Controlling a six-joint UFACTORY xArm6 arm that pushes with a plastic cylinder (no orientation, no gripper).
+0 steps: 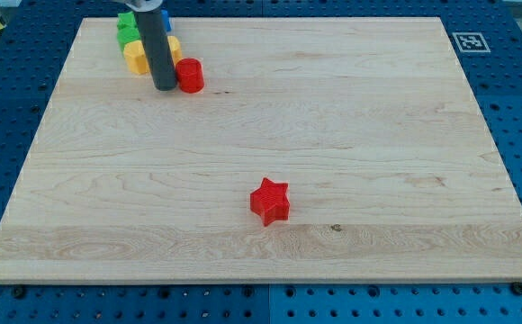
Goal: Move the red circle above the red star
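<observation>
The red circle [190, 75] is a short red cylinder near the view's top left of the wooden board. The red star [269, 201] lies lower, right of the board's middle, far from the circle. My tip [164, 87] is the lower end of a dark rod that comes down from the view's top. It stands just left of the red circle, touching or nearly touching it.
A cluster of blocks sits behind the rod at the top left: two green ones [127, 30], a yellow one [135, 56], another yellow one [174, 47] and a blue one [166, 19], partly hidden. The board [378, 135] lies on a blue pegboard table; a marker tag [469, 41] sits at its top right corner.
</observation>
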